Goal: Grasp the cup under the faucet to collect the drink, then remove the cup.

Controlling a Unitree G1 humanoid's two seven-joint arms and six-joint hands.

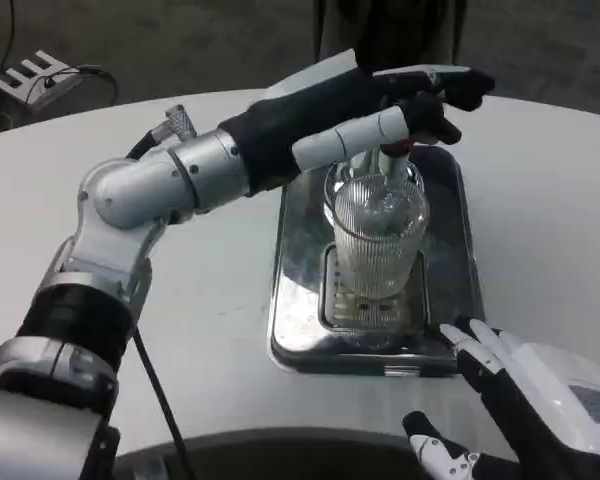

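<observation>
Cup: centre frame, on tray, ungrasped | left hand: up top, grip unclear | right hand: lower right, spread, empty | removal pending.

A white, round-edged table fills most of the view — its surface smooth and evenly lit, with soft shadows. Beyond its far edge lies a dark grey floor. At the upper left, on that floor, sits a small white comb-shaped object with thin dark cables trailing past it. A dark upright shape stands behind the table — too dim to identify.
</observation>
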